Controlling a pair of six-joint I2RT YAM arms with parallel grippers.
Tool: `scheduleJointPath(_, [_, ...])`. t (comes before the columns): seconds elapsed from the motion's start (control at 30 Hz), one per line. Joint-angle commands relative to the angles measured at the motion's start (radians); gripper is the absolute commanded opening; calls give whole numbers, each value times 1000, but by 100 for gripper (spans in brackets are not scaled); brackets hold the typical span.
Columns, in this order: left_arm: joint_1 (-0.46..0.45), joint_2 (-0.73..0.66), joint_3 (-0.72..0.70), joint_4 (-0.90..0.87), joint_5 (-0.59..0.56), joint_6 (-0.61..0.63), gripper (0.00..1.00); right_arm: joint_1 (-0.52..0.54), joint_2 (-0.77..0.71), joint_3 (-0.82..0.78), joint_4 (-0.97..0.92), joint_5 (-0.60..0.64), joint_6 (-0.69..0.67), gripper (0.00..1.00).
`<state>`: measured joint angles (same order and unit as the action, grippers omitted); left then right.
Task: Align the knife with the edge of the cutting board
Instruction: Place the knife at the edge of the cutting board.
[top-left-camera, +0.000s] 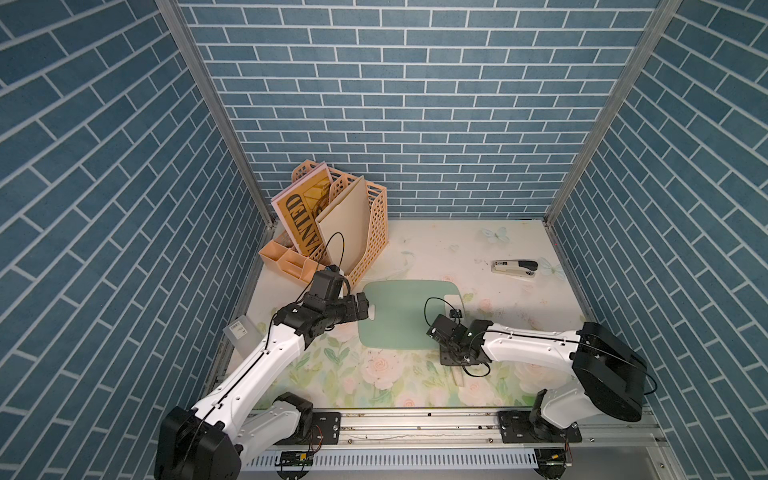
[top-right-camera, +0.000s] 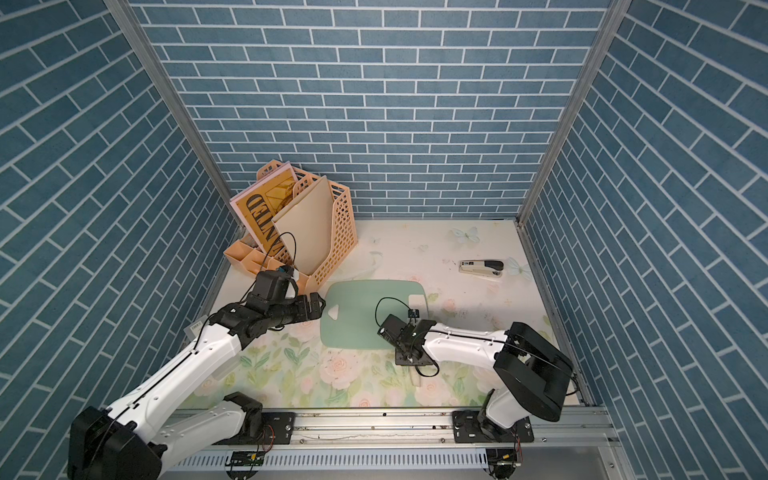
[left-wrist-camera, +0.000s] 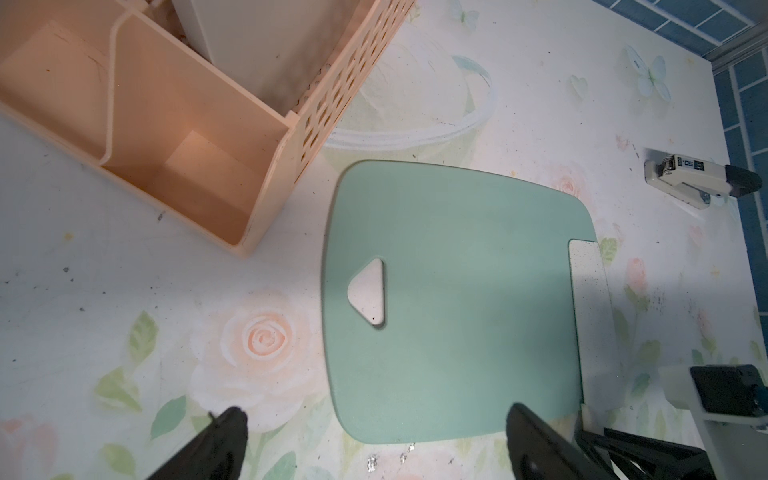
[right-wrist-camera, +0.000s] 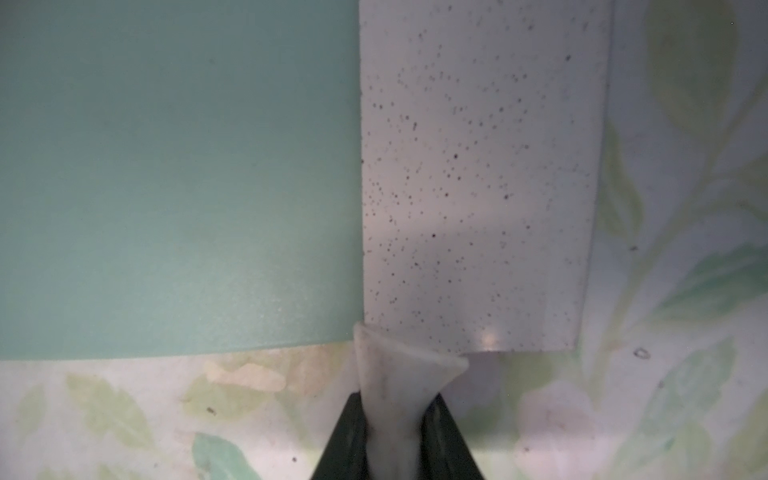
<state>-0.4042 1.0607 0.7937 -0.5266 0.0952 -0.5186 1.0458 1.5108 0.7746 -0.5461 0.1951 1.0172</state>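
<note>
Peach organiser (top-left-camera: 367, 232) sits near the cutting board (top-left-camera: 399, 320), stapler (top-left-camera: 514, 266) well apart.

We see the whole table (top-left-camera: 519, 299) from high above in both top views; close wrist views share the cutting board (left-wrist-camera: 457, 291).

The cutting board (left-wrist-camera: 457, 291) looks matt plastic, the knife (right-wrist-camera: 478, 166) smooth and speckled.

Paired arms: white shells, black joint housings.
Thin black cables run along left arm (top-left-camera: 266, 361) and right arm (top-left-camera: 528, 345); left end effector (left-wrist-camera: 376, 446) and right end effector (right-wrist-camera: 395, 438) are black.
</note>
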Motion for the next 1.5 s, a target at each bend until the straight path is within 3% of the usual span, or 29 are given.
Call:
scheduleJointPath(0.0, [1,12,-5,-22,0,13,100,-4,-6,-7,-20,17,17,0])
scheduleJointPath(1.47, [2,13,-7,-18,-2,12,100,-9,0,-11,-10,16,14,0])
